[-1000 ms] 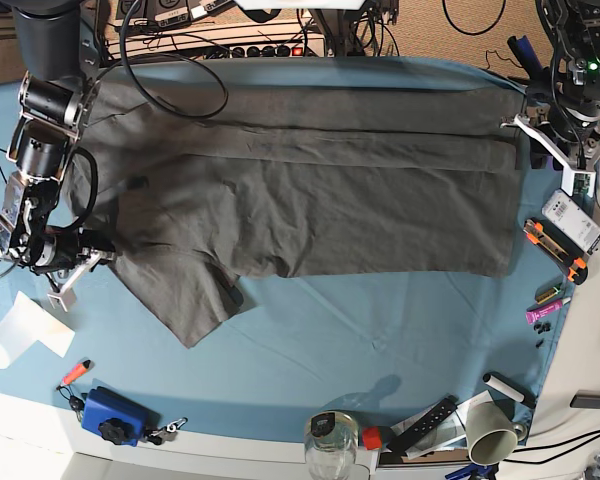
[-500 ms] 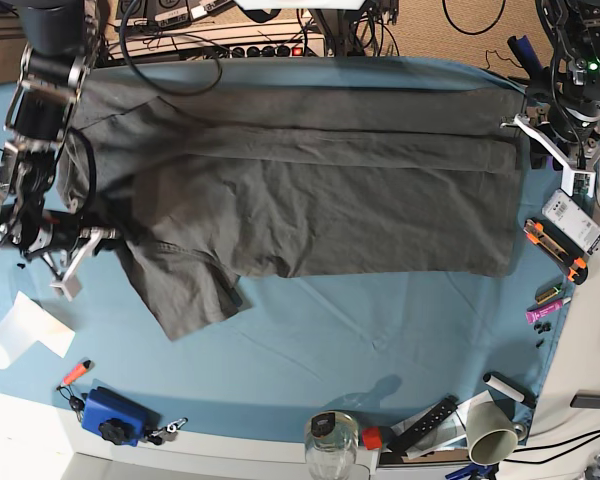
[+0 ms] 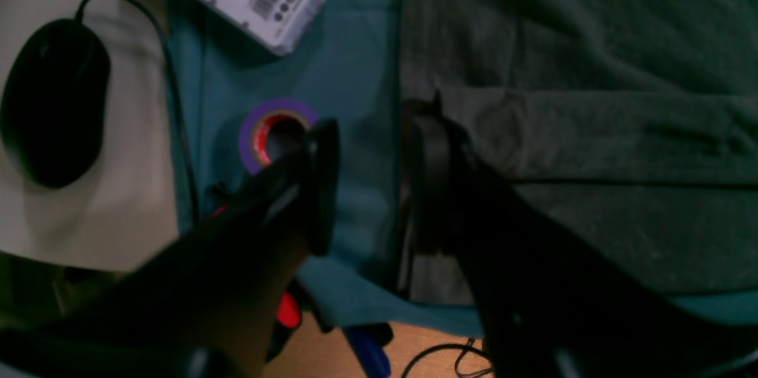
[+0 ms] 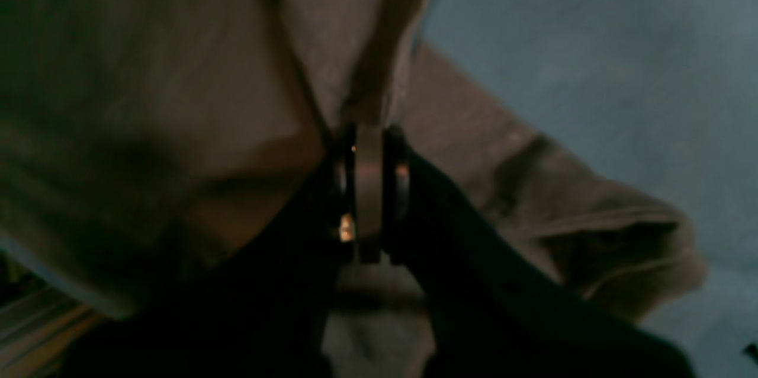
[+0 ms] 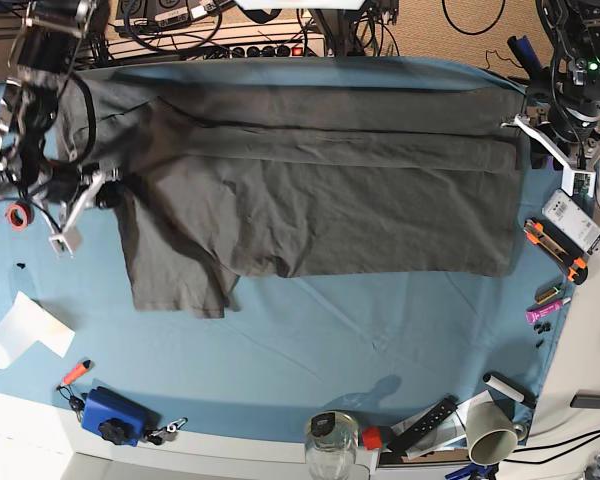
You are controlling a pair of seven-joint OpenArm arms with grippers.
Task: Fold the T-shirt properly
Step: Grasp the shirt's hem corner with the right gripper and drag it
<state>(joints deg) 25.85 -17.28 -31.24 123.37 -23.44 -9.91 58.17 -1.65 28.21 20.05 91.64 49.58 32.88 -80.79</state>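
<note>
- Blue-teal tablecloth (image 5: 310, 330) covered the table.
- T-shirt (image 5: 320, 200) lay limp and light; hems and sleeve edges looked like the places to take hold.
- Right gripper (image 4: 370, 188) jaws pinched T-shirt fabric; left gripper (image 3: 367, 182) jaws stood apart, empty.

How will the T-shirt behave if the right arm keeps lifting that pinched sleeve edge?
Probably floppy: the T-shirt drapes in soft wrinkles from the right gripper, jaws shut on it. Likely light, since a thin pinch carries the hanging sleeve. It may drag and bunch rather than slide flat over the tablecloth.

I count one T-shirt (image 5: 310, 190), one tablecloth (image 5: 310, 350), two tape rolls (image 5: 18, 215), one cup (image 5: 490, 430), one jar (image 5: 330, 440).
</note>
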